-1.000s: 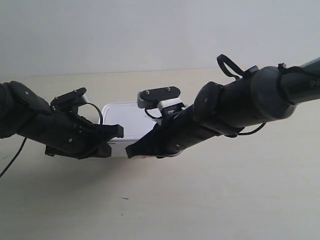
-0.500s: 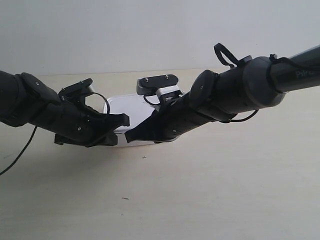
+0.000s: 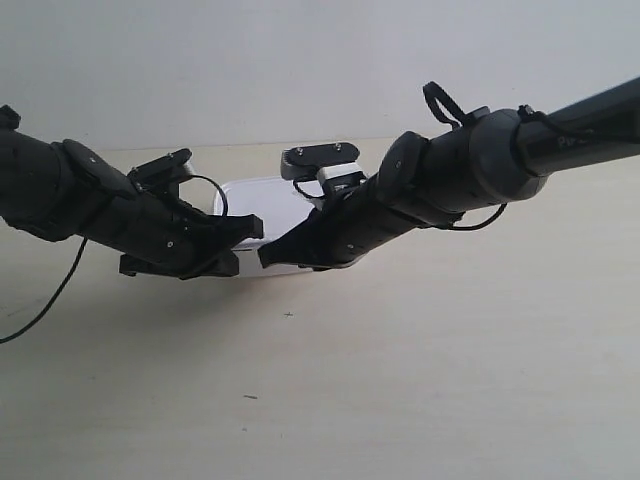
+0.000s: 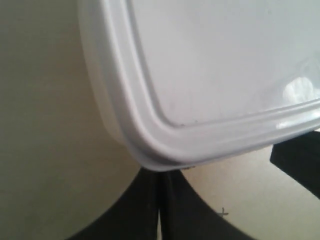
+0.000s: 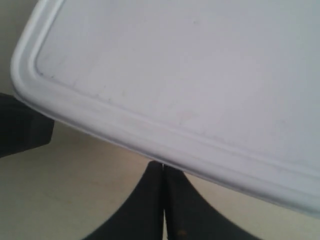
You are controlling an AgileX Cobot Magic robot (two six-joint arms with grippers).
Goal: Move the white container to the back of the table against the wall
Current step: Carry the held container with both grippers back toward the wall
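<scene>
Item 1: white container (image 3: 255, 200) on the surface (image 3: 400, 380). I see left gripper (image 4: 160, 176) and right gripper (image 5: 163, 169) each pressed together, tips at its rim

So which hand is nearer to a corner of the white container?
Left. The left hand, shut, sits at a rounded corner of the white container; the right hand, also shut, is at its long side, away from that corner.

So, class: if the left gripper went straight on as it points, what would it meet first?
The white container: the left gripper has its shut tips right at a rounded corner of it, seemingly in contact.
</scene>
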